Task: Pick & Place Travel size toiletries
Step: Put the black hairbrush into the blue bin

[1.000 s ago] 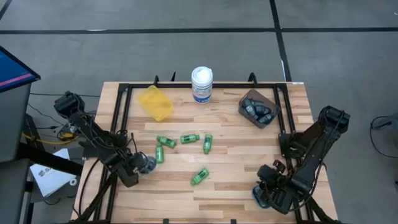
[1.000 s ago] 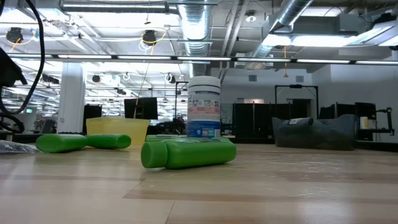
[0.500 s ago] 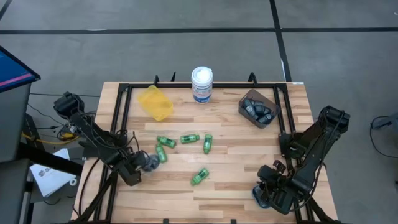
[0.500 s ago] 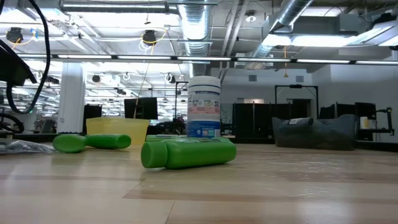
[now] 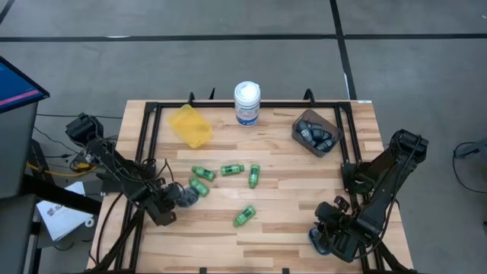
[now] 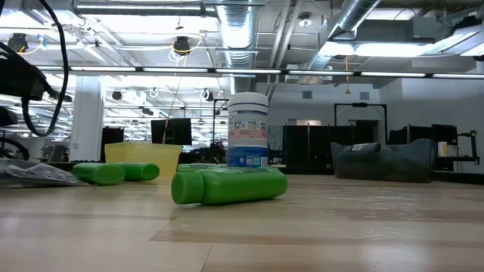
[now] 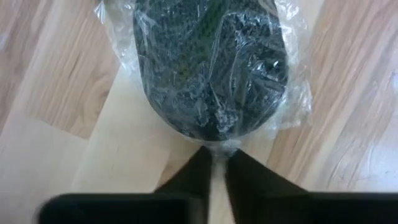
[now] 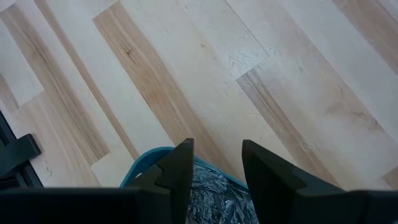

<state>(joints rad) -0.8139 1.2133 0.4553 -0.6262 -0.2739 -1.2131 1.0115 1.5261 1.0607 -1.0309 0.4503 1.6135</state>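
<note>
A flat round dark disc (image 7: 208, 68) in clear shiny wrap lies on the table at the left, next to a green mini bottle (image 5: 199, 186). My left gripper (image 5: 178, 200) is shut on its wrap. Several more green bottles (image 5: 232, 168) (image 5: 244, 216) lie on their sides mid-table; the low view shows one close up (image 6: 229, 186). Dark blue-grey mini bottles fill the brown bin (image 5: 316, 133). My right gripper (image 8: 214, 168) stands open over the teal bin (image 8: 140, 168) at the near right, with shiny wrapped items in it. My left gripper pinches the clear wrap's edge (image 7: 216, 148) between its two fingertips, on the side of the disc nearest the gripper. The fingers come slanting down from the table's left. The disc lies flat on the wood beyond the fingertips, and the wrap (image 6: 30, 174) rests on the table.
A yellow bin (image 5: 190, 125) lies at the far left and a white tub with a blue label (image 5: 246, 103) stands at the far middle. Black frame rails (image 5: 148, 137) run along the table's sides. Bare wood spreads between the green bottles and the right arm.
My left gripper has slid toward the table's right and has shut on the disc's wrap. The disc has shifted right along the table against the nearest green bottle, which has been pushed and turned a little. The right arm has kept still.
</note>
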